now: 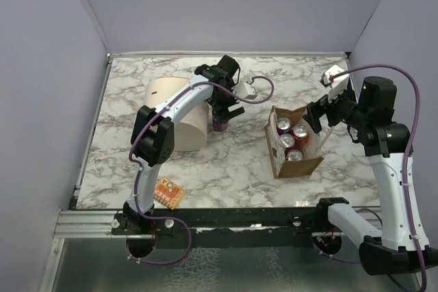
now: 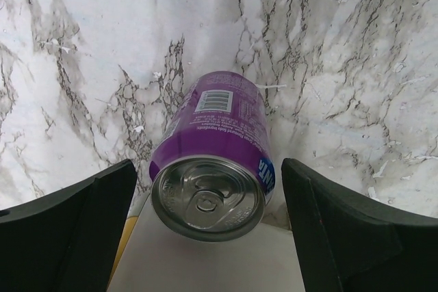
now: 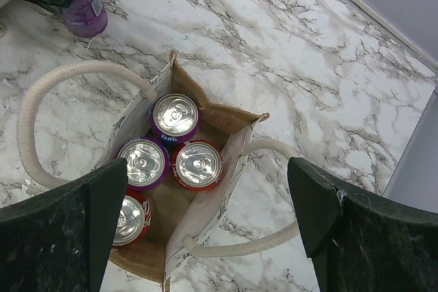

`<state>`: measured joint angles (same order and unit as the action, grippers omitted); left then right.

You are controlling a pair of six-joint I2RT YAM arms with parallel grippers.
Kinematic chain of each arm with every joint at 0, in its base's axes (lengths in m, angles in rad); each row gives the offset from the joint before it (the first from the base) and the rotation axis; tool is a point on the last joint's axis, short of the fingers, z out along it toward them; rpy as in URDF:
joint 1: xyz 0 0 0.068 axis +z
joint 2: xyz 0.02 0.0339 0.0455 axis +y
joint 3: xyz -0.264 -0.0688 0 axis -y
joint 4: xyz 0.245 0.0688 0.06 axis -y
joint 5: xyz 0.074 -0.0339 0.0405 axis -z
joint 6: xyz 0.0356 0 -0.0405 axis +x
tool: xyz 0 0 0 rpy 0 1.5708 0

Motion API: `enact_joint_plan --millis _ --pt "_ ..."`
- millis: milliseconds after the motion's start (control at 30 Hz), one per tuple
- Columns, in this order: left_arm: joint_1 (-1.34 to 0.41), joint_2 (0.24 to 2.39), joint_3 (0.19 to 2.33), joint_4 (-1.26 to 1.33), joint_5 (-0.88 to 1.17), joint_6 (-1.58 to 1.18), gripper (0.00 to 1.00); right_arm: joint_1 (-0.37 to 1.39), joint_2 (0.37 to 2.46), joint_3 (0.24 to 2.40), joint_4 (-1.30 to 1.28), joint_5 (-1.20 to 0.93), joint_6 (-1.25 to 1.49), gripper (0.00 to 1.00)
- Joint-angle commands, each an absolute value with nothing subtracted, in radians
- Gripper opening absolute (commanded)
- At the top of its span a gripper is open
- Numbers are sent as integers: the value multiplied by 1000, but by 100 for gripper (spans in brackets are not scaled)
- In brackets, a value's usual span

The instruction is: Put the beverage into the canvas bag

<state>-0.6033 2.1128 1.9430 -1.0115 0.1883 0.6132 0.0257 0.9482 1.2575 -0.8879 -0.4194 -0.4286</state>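
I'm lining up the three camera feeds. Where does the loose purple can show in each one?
Top external: the purple can is upper centre, under the left hand, between the cream tub and the canvas bag.
Left wrist: centre of the picture, with the open left hand flanking it.
Right wrist: top left corner, beyond the bag.
Shared landmark: the marble table it stands on.
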Motion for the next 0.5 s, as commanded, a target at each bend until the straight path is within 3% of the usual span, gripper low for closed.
enact_joint_plan --millis 0,200,400,467 --pt "-601 2133 1975 -1076 235 605 86 20 931 1247 -851 -450 -415 100" --pt "-602 2134 1993 -1075 245 591 63 16 926 1243 -850 -452 -413 100" --pt "-611 2119 2026 -1065 228 593 32 -4 912 1235 -837 -417 -390 100" --pt "-615 2102 2046 -1058 226 595 26 -18 905 1228 -828 -392 -376 100"
